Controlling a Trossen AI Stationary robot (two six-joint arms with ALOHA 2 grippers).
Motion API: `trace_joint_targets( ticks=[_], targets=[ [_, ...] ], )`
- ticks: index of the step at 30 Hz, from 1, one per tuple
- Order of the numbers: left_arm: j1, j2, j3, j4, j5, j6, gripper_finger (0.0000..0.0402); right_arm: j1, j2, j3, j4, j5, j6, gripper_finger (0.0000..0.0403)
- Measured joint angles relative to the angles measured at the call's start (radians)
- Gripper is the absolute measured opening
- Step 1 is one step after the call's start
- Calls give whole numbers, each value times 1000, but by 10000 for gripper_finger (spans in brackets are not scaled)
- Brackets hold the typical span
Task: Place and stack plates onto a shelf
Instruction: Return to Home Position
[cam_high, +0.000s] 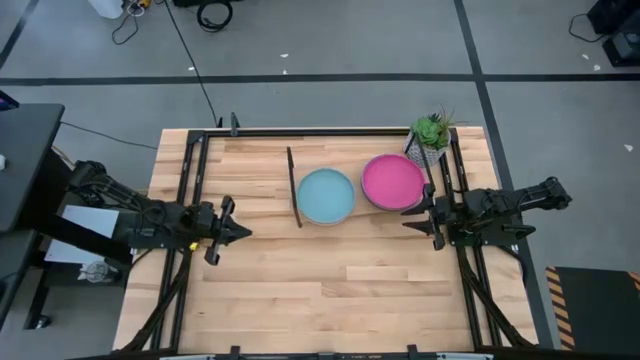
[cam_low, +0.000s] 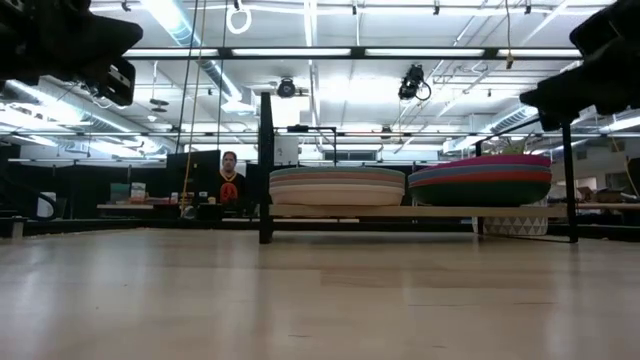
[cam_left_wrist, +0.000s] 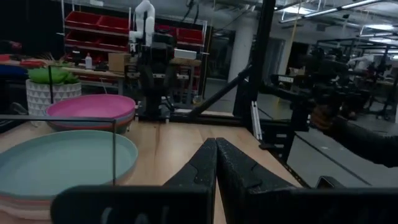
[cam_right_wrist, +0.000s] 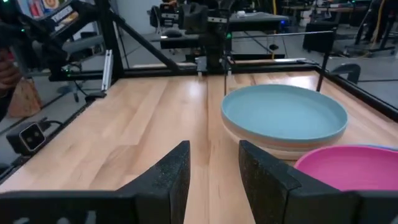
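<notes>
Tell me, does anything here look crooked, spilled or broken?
Nothing stands out. Two neat stacks sit side by side on the shelf, one topped by a light blue plate, the other by a pink plate. The plant stands upright by the pink one. The left end effector and right end effector hang clear at either side.

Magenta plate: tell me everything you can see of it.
The magenta plate is round, shallow and matte, with a low raised rim. It lies face up on top of a stack of plates at the end of the shelf by the potted plant. The stack topped by the light blue plate is beside it.
</notes>
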Motion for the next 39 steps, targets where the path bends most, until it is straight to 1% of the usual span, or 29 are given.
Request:
trace_joint_targets(
  ticks=[4,7,10,13,17,19,21,22,24,29,31,33,35,37,39],
  targets=[
    [0,-35,0,-76,-68,9,16,0,17,-5,48,2,-11,142],
    [-1,-41,0,-105,-111,8,16,0,16,-5,123,-59,-36,142],
    [-2,-49,0,-109,-121,18,16,0,12,-5,83,-106,-42,141],
    [-16,-49,0,-111,-132,36,16,5,11,-4,64,-86,-2,132],
    [-36,-49,0,-128,-151,21,16,14,15,63,-98,-26,42,114],
    [-43,-48,0,-130,-154,20,16,26,11,76,-57,-28,15,105],
    [-47,-48,0,-142,-161,16,16,40,15,78,-22,-55,-47,97],
    [-47,-48,0,-145,-166,15,16,46,18,78,7,-49,-81,94],
    [-47,-48,0,-146,-172,14,16,53,25,78,63,23,-119,89],
    [-46,-48,0,-150,-172,13,16,57,50,42,231,268,-212,82],
    [-46,-48,0,-150,-172,-1,16,57,56,38,265,363,-229,82],
    [-46,-48,0,-150,-172,-12,16,56,63,38,280,498,-178,81],
    [-46,-48,0,-150,-172,-14,16,53,63,38,283,618,-76,81],
    [-46,-48,0,-148,-172,-14,16,52,63,38,283,674,42,81],
    [-46,-48,0,-137,-172,-14,16,52,63,38,286,693,162,81]
  ],
)
